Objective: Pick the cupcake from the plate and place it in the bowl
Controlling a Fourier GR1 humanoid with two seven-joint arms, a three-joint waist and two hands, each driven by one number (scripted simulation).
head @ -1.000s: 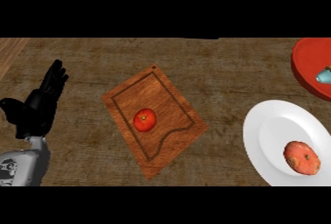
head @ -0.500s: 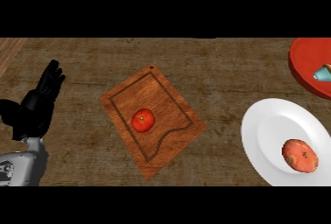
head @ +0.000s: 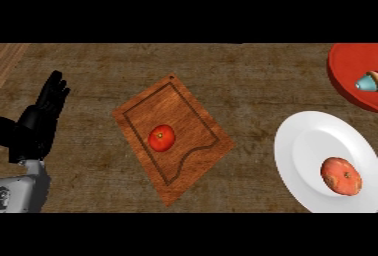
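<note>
A small cupcake [head: 367,81] with a teal wrapper and a brownish top lies on its side on a red dish [head: 345,67], cut off by the view's upper right edge. Below it stands a white round dish [head: 306,150] holding a round orange-red item [head: 341,176]. My left hand [head: 38,125] rests at the far left, open with its fingers straight and pointing up, far from both dishes and holding nothing. My right hand does not show.
A wooden cutting board [head: 193,120] lies tilted in the middle of the brown counter, with a red tomato [head: 162,138] on it. A bare strip of counter separates the board from the white dish.
The board, the dishes and my left hand all sit slightly further left in the picture than before. Nothing was taken hold of or let go.
</note>
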